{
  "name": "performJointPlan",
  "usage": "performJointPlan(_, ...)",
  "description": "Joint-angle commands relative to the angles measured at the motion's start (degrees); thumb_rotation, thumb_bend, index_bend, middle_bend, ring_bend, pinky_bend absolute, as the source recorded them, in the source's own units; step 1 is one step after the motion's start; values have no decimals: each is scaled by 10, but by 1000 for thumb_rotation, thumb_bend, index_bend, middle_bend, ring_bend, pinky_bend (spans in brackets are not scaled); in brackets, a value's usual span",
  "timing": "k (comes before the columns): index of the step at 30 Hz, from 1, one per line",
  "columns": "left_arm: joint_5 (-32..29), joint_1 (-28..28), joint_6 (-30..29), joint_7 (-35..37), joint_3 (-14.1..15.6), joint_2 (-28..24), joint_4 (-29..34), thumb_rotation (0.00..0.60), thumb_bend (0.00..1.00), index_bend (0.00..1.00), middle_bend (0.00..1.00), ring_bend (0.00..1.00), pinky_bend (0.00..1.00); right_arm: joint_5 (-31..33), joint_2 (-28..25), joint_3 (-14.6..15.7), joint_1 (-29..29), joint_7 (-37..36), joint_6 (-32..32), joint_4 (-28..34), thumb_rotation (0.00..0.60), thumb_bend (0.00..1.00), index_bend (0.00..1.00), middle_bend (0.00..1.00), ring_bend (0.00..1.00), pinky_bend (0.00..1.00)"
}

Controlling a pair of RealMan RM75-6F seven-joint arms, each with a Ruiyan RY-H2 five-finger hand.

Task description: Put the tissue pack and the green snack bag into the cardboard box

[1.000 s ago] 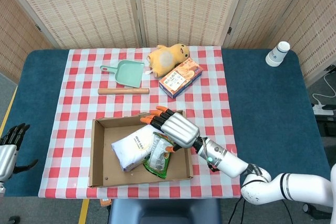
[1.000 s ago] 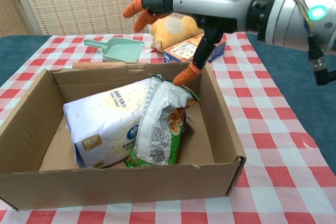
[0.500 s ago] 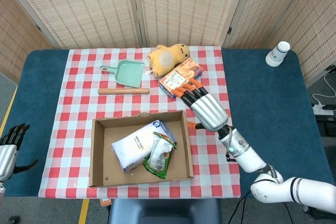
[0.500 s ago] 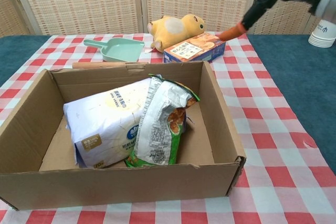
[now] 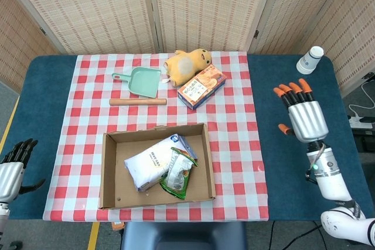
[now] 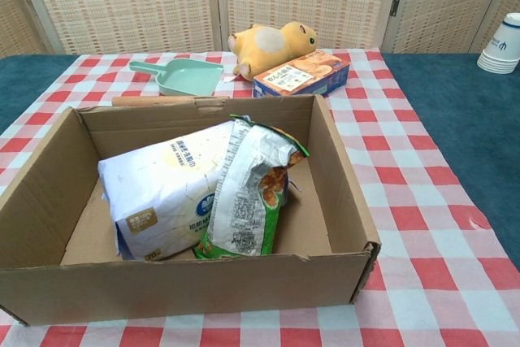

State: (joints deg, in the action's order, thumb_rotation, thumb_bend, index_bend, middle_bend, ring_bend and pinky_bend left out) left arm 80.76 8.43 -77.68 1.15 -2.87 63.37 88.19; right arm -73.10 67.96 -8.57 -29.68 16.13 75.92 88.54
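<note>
A: Why did the tissue pack (image 6: pixel 166 193) and the green snack bag (image 6: pixel 248 193) sit the way they did?

B: Both lay inside the cardboard box (image 6: pixel 341 201), the bag leaning against the pack's right side. By my reading, that was simply how they settled, and the task looked finished.

A: And the hands?

B: The right hand (image 5: pixel 304 115) hovered over the blue table (image 5: pixel 275 86), well to the right of the box, fingers spread and holding nothing. The left hand (image 5: pixel 13 165) sat at the table's left edge, far from the box; it seemed empty with fingers loosely apart, though it was partly cut off.

A: So neither touched the items?

B: Neither.
</note>
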Motion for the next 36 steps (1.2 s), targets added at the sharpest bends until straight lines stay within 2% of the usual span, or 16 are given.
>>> performJointPlan(1, 0, -1, -2, 1, 0, -1, 0, 600, 166, 47, 12, 0, 186, 10, -4, 1, 14, -1, 1, -12, 600, 0, 189, 148, 0, 47)
performJointPlan(13, -10, -2, 2, 9, -3, -3, -7, 600, 165, 47, 12, 0, 186, 40, -23, 2, 80, -76, 13, -19, 600, 0, 195, 148, 0, 46)
performJointPlan(16, -11, -2, 2, 10, -4, -3, -8, 600, 166, 47, 12, 0, 186, 47, -37, 6, 92, -68, 9, -2, 600, 0, 198, 148, 0, 46)
performJointPlan(24, -8, 1, 7, 13, -3, -2, -10, 600, 165, 48, 12, 0, 185, 72, -82, 20, 125, -33, 7, 86, 600, 0, 201, 148, 0, 46)
performJointPlan(31, -5, 3, 8, 14, -3, -1, -9, 600, 165, 47, 12, 0, 186, 67, -97, 57, 183, 12, 59, 150, 600, 0, 199, 148, 0, 46)
performJointPlan(36, 0, 5, 6, 13, -3, -1, -6, 600, 167, 47, 12, 0, 185, 50, -90, 75, 216, 13, 87, 156, 600, 0, 193, 148, 0, 46)
